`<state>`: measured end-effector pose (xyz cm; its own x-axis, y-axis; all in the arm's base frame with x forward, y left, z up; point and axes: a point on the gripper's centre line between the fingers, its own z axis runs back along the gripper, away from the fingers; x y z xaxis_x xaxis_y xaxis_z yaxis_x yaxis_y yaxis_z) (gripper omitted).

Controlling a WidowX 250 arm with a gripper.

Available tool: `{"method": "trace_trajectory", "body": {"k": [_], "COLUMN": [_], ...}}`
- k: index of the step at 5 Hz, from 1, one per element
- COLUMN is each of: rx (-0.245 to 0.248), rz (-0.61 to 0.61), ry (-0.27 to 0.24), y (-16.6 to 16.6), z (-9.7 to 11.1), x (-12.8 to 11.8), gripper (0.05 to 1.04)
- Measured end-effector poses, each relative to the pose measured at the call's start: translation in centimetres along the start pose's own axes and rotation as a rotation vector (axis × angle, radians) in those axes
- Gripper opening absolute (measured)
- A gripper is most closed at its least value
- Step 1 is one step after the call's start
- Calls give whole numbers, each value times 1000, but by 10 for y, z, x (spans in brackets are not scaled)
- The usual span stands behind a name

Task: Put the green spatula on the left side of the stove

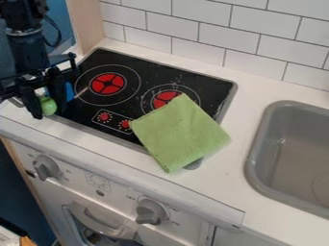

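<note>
At far left, over the black glass stove's (128, 99) front-left corner, I've got my black end effector (47, 113); I can't tell whether it is spread or pinching. The rounded green piece (47, 105), presumably the spatula, sits right at its tip, long axis unclear. Rightward, a folded light-green cloth (180, 134) overlaps stove and white bench (247, 113), then comes the grey sink (292, 163).

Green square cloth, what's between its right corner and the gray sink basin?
Just bare white countertop between the cloth and sink there, in the camera view.
</note>
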<state>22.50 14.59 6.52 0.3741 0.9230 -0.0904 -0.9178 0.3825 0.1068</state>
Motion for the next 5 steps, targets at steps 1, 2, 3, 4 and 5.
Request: {"method": "trace_trajectory", "body": {"k": [1,2,3,4,5], "rx": [42,45,28,-7,-38], "rz": [38,61,43,-7,-76], "ry": [53,51,61,65,74], "y": [-4,-10,-24,-43,-67], "z": [-14,-14,-15,-11,-9], "x": [8,14,14,4,-6], "gripper": [433,433,433,433,433]}}
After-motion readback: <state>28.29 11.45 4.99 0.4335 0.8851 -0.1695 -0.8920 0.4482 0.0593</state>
